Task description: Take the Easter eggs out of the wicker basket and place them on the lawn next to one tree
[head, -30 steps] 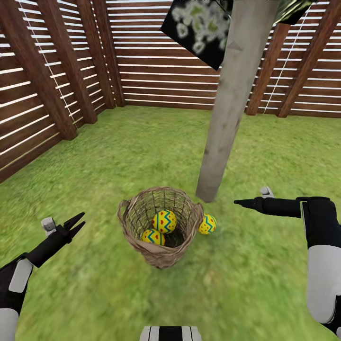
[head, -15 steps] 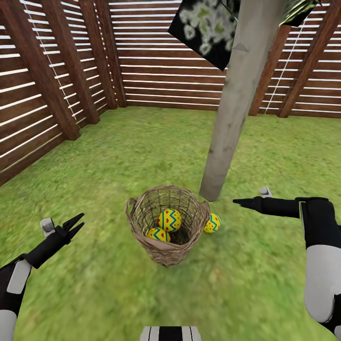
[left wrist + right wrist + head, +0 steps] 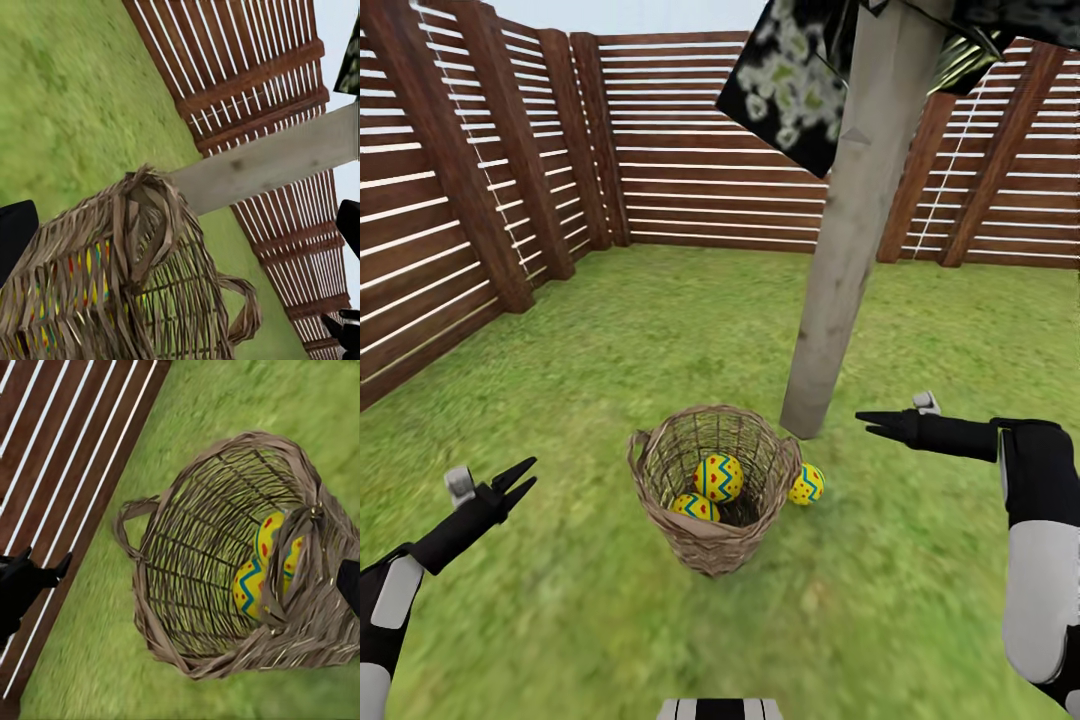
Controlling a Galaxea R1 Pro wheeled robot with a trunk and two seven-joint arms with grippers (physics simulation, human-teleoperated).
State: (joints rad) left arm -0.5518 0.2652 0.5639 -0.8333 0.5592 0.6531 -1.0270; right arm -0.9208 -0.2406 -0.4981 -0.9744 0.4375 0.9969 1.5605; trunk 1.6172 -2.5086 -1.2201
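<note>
Since a second ago head camera tilted up; things unmoved. Head view: wicker basket (image 3: 712, 487) on lawn (image 3: 660, 320) holds two Easter eggs (image 3: 718, 477); third egg (image 3: 806, 484) by tree (image 3: 850, 220). My left gripper (image 3: 517, 480) and right gripper (image 3: 870, 421) spread, empty. Left wrist view: basket weave (image 3: 127, 277) close. Right wrist view: eggs (image 3: 259, 577) inside basket.

Head looks down; wrists close; all share wicker basket (image 3: 712, 510).
</note>
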